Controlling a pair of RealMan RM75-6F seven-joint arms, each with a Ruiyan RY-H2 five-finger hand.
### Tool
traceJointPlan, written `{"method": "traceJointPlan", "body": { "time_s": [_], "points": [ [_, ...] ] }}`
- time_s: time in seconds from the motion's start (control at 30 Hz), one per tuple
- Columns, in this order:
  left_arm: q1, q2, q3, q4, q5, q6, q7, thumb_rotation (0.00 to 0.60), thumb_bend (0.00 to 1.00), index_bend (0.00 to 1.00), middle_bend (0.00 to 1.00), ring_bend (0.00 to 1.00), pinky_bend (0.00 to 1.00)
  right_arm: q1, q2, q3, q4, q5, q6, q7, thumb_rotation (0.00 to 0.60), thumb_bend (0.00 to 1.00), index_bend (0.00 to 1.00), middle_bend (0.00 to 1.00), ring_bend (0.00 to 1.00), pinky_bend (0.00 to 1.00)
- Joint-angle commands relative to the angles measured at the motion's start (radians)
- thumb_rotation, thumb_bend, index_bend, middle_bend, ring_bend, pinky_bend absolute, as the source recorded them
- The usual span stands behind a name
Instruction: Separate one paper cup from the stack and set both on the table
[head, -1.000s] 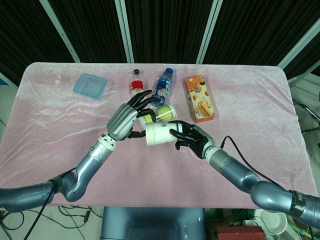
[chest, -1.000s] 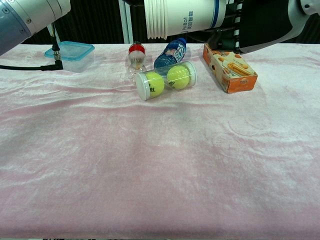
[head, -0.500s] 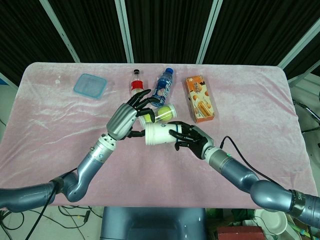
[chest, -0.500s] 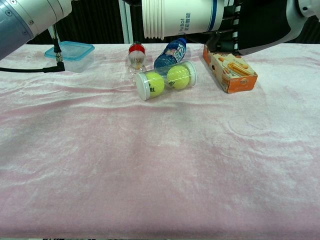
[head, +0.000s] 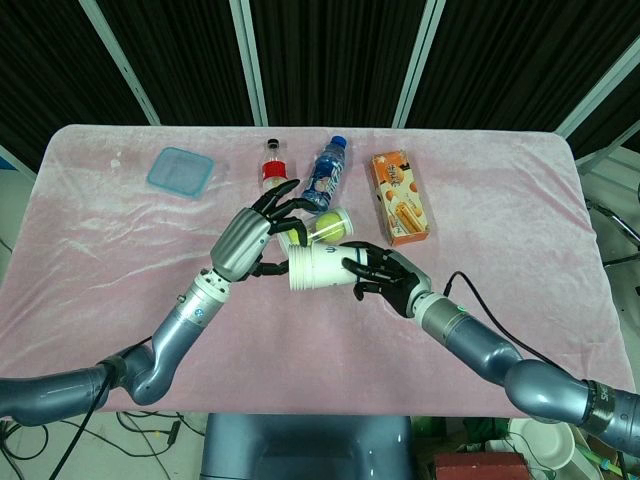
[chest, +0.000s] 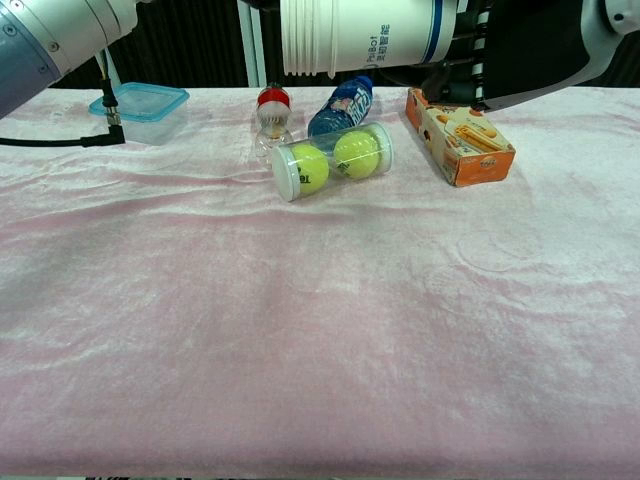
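My right hand (head: 383, 275) grips cup stack (head: 318, 270) | stack nudged leftward | my left hand (head: 252, 240), fingers spread, at rim | separation pending

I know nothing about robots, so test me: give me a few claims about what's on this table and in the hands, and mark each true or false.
1. The right hand holds the paper cup stack on its side, above the table. True.
2. The tennis ball tube stands upright. False: it lies on its side.
3. The orange box lies right of the blue bottle in the chest view. True.
4. The blue-lidded container is stacked on the orange box. False: it sits alone at the far left.
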Motion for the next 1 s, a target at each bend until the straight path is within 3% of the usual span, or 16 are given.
{"method": "traceJointPlan", "body": {
  "time_s": [0.03,0.23,0.47,1.0],
  "points": [
    [0.001,-0.006,0.003,0.014,0.009,0.01,-0.005,0.6,0.58,0.78,0.26,0.0,0.13,0.002,0.011,-0.013,-0.009,0.008,0.034,-0.014,0.6,0.67,0.73,0.62,0.76,0.79],
    [0.0,-0.01,0.002,0.031,0.012,0.015,-0.011,0.6,0.58,0.78,0.26,0.0,0.13,0.02,0.024,-0.036,-0.023,0.039,0.068,-0.037,0.6,0.74,0.81,0.69,0.83,0.86],
    [-0.002,-0.01,0.004,0.039,0.014,0.013,-0.015,0.6,0.58,0.78,0.26,0.0,0.13,0.039,0.033,-0.057,-0.031,0.063,0.083,-0.066,0.6,0.77,0.86,0.73,0.86,0.88],
    [0.052,0.059,0.043,0.023,0.039,0.044,-0.064,0.6,0.57,0.78,0.26,0.0,0.13,-0.05,0.07,-0.027,0.028,0.036,0.048,-0.045,0.6,0.77,0.86,0.73,0.86,0.88]
  ]
}}
